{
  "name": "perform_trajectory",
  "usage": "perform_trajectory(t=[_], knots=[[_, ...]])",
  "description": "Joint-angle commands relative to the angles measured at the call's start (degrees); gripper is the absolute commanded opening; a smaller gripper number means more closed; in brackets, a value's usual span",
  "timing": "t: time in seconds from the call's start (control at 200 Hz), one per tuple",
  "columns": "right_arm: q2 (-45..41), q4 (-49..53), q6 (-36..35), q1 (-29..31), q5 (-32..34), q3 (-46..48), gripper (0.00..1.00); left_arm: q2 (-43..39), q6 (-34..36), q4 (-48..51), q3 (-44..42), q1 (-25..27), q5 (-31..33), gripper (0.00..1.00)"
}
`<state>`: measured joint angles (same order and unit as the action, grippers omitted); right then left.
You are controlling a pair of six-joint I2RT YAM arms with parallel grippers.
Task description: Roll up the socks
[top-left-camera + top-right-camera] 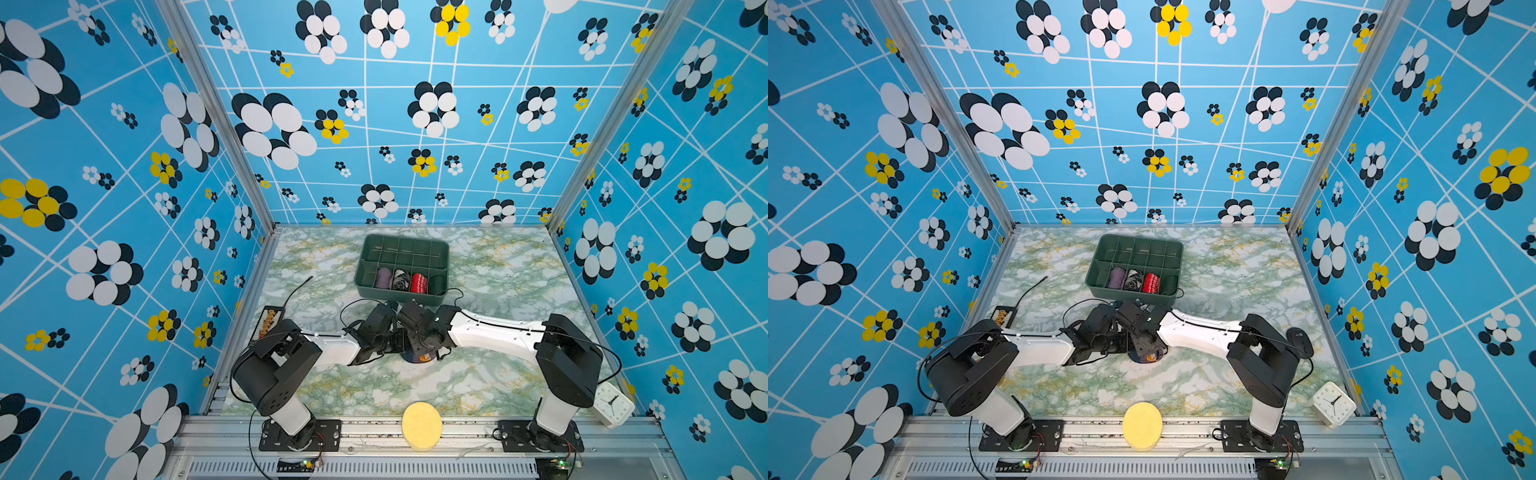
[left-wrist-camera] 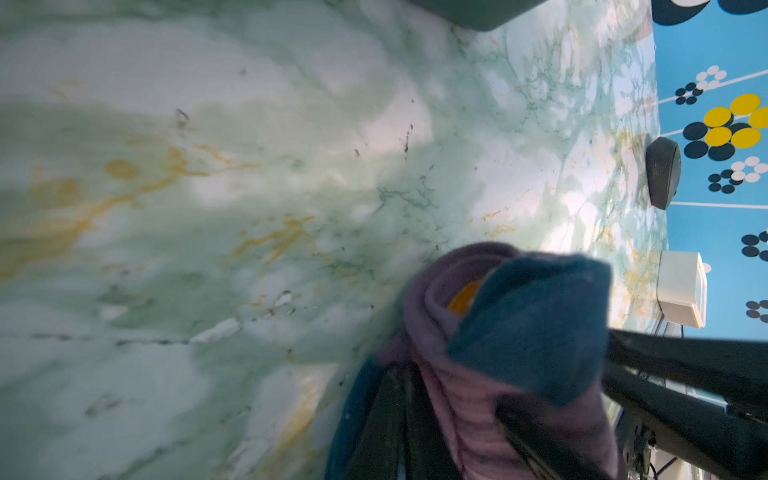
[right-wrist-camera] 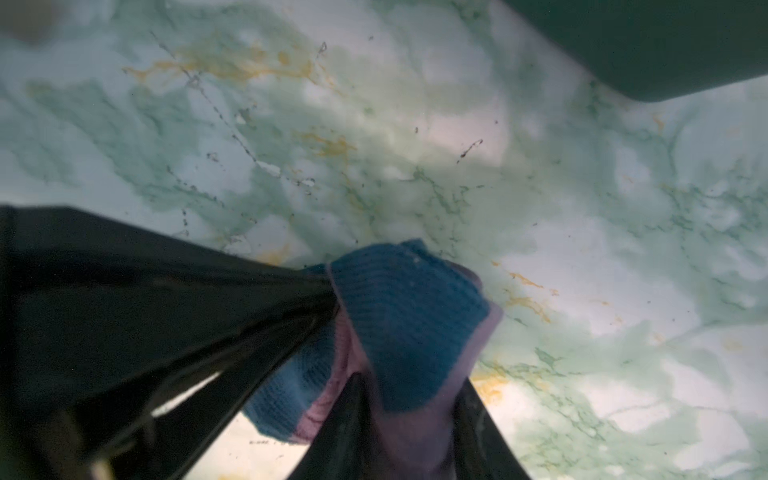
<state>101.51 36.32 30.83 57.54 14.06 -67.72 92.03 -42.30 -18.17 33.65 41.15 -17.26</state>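
Observation:
The socks (image 1: 419, 357) (image 1: 1148, 356) lie bunched mid-table, mostly hidden under both wrists in both top views. Close up, the socks (image 2: 528, 332) are purple ribbed knit with a dark blue patch and a bit of orange inside the fold. My left gripper (image 2: 402, 370) is shut, its two fingers pressed together on the edge of the bundle. In the right wrist view the socks (image 3: 407, 316) rest on the marbled table. My right gripper (image 3: 411, 378) has its jaws partly apart, with purple fabric filling the gap between the fingers.
A green divided bin (image 1: 401, 245) stands just behind the grippers, with purple, black-and-white (image 1: 401, 279) and red (image 1: 419, 283) bundles in its front row. A yellow round sponge (image 1: 422, 424) sits at the front edge, a white clock (image 1: 613, 405) front right, and a small abacus-like tray (image 1: 270, 322) left.

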Motion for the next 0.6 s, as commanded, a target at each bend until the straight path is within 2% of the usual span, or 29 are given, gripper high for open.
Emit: perform_trajectory(t=[0.0, 0.395, 0.595], knots=[[-1.7, -1.9, 0.5, 0.6, -3.0, 1.7, 0.37, -2.4, 1.4, 2.2, -0.6, -0.9, 0.4, 0.09], [-4.0, -4.0, 0.3, 0.6, -3.6, 2.8, 0.38, -2.7, 0.7, 1.6, -1.5, -1.1, 0.0, 0.09], [-3.5, -3.7, 0.1, 0.6, -3.7, 2.5, 0.37, -8.5, -0.2, 4.8, -4.2, -0.1, -0.6, 0.09]])
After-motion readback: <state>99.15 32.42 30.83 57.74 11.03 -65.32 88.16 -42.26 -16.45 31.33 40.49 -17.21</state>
